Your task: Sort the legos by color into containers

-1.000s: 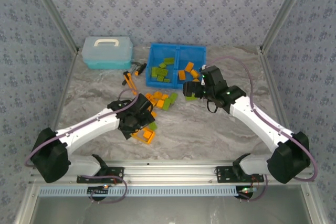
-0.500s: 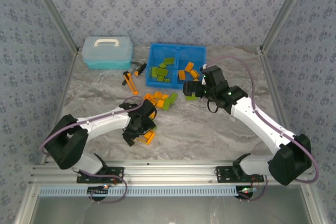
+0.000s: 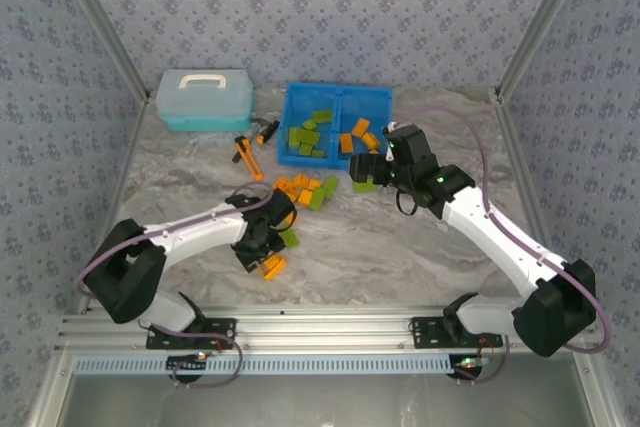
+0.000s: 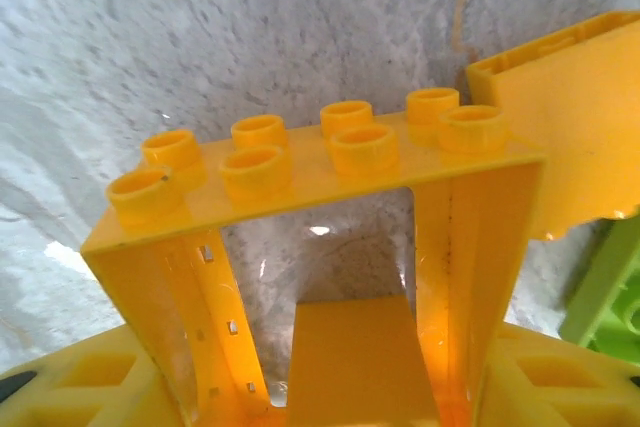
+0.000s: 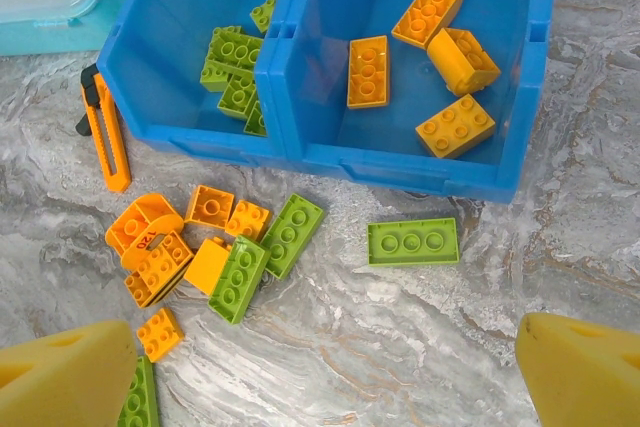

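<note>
Orange arch brick [image 4: 330, 152] looked clamped in the left jaws, low over the counter [image 4: 250, 17]; it needed lifting clear, then carrying to the bin's right compartment [image 5: 510, 47]. Right jaws hung apart, empty.

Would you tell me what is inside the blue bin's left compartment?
Several olive-green legos; the centre wall and near wall cover some partly, so the count is uncertain.

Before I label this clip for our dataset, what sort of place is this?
Probably a robot lab test cell: patterned walls on a metal frame enclose a marble-look table, with two arms bolted to a rail.
</note>
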You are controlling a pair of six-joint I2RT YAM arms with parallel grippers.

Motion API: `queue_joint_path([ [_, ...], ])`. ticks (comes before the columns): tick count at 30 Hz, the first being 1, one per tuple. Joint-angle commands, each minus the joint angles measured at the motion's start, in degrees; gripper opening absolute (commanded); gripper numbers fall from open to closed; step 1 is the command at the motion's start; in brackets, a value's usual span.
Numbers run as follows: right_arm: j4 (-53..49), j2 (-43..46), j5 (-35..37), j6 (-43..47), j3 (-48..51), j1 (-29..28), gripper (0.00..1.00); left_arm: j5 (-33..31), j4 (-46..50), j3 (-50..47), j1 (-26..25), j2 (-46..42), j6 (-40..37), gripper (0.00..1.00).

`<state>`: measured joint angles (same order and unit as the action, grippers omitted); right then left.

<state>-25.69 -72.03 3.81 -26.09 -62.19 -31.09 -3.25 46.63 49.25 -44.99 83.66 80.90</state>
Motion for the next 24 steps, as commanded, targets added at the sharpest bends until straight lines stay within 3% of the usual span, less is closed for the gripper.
queue_joint_path([
  [1, -0.96, 1.06, 0.58, 0.18, -1.09, 0.19, 1.00, -3.69, 4.97, 6.72, 1.05, -4.66, -3.66, 0.54],
  [6, -1.02, 1.19, 0.41, 0.03, -1.35, 0.09, 1.00, -5.51, 5.36, 13.39, 5.04, -5.30, -9.35, 0.54],
  [13, -1.80, 3.66, 1.60, -0.27, -0.40, -0.36, 1.00, -9.91, 1.14, 27.89, 9.99, 2.12, -21.54, 0.54],
  [16, -1.98, 4.61, 1.96, -0.63, 0.28, -0.44, 1.00, -12.11, -1.73, 39.04, 10.95, 10.77, -30.97, 0.54],
  [24, -4.29, 9.00, 4.28, -0.23, 0.76, -0.61, 1.00, -19.04, 2.75, 78.89, 11.92, 42.41, -53.62, 0.53],
])
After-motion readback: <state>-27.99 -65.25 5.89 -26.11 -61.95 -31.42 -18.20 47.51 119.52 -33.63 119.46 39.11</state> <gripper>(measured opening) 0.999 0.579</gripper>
